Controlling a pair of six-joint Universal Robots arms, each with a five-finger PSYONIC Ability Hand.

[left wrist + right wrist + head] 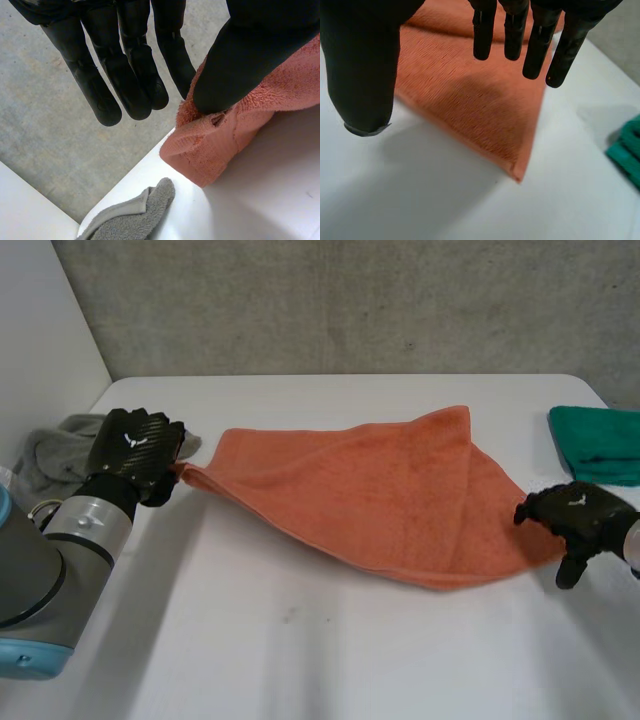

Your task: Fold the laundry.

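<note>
The orange towel (380,495) lies spread across the middle of the frame on the white table (300,650). Its left corner is raised and pinched between the thumb (240,60) and nearest finger of the left hand (140,455). The right hand (580,512) hovers at the towel's right corner with straight fingers, holding nothing. A green cloth (598,443) sits at upper right and a grey cloth (45,458) at far left.

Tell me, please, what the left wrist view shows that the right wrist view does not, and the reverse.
Left wrist view: the left hand, its thumb pinching a corner of the orange towel, and a grey cloth lying apart from that corner. Right wrist view: the right hand, open above the towel near another corner, and a green cloth off to the side. Shared: the orange towel and the white table.
</note>
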